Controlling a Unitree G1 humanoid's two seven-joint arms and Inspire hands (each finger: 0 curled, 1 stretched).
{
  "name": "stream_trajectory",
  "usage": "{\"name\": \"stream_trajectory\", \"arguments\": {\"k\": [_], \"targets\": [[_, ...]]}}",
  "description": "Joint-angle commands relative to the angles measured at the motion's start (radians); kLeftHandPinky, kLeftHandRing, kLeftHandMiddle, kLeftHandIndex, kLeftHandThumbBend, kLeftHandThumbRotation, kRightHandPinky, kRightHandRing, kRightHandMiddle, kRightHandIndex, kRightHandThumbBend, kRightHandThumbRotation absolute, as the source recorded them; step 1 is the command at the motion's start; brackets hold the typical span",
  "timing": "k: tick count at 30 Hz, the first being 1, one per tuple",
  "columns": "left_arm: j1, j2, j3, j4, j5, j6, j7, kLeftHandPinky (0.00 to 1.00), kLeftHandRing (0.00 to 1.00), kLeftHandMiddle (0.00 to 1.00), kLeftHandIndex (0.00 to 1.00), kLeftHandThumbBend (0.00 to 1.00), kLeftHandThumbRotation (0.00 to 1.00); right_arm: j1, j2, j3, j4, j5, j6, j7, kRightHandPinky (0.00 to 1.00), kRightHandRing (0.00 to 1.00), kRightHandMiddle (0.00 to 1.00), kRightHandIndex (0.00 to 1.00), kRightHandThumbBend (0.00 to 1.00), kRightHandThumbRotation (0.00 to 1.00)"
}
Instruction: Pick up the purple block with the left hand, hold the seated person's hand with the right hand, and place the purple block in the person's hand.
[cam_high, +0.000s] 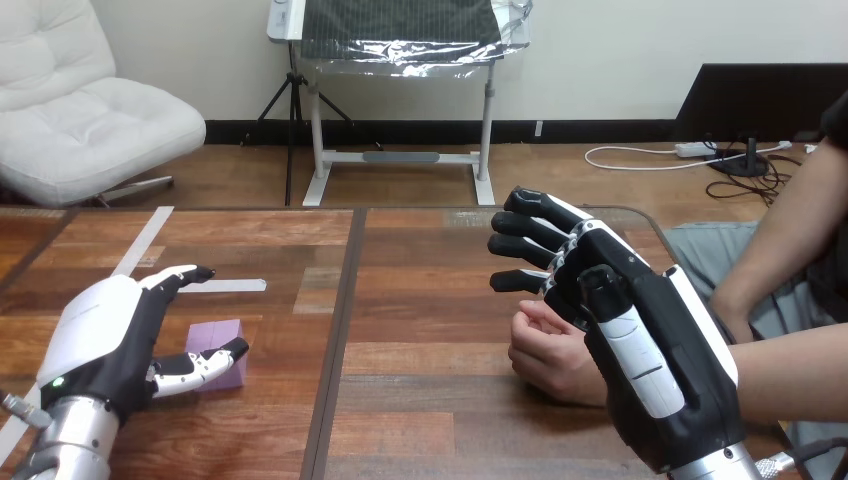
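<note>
The purple block (217, 338) sits flat on the tabletop (420, 300) at near left. The person's hand (548, 355) rests loosely curled at near right.

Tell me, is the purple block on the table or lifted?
On the table. The purple block lies flat on it, its lower edge on the wood; the left hand is open beside it.

Small purple cube block (215, 340), near tabletop's left edge: plain purple. Brown wood-plank tabletop (430, 300): reddish-brown grain, dark seams, w/ white tape strips (232, 285). Robot's left hand (105, 340) & right hand (645, 345): black, white back shells, black-and-white fingers.
</note>
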Motion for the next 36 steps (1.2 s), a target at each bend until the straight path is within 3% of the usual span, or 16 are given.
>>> {"name": "stream_trajectory", "arguments": {"k": [1, 26, 36], "targets": [[-0.097, 0.036, -0.028, 0.027, 0.021, 0.014, -0.003, 0.84, 0.84, 0.86, 0.82, 0.67, 0.36, -0.052, 0.000, -0.009, -0.029, 0.000, -0.031, -0.001, 0.70, 0.81, 0.81, 0.82, 0.73, 0.77], [-0.223, 0.078, -0.115, 0.188, 0.046, 0.017, -0.014, 0.88, 0.87, 0.88, 0.83, 0.70, 0.30, -0.048, 0.000, -0.011, -0.036, 0.000, -0.025, -0.005, 0.69, 0.80, 0.81, 0.82, 0.73, 0.77], [-0.276, 0.102, -0.154, 0.247, 0.058, 0.025, -0.049, 0.90, 0.89, 0.89, 0.85, 0.70, 0.31, -0.050, 0.001, -0.012, -0.030, 0.001, -0.038, -0.001, 0.68, 0.80, 0.81, 0.82, 0.72, 0.76]]}}
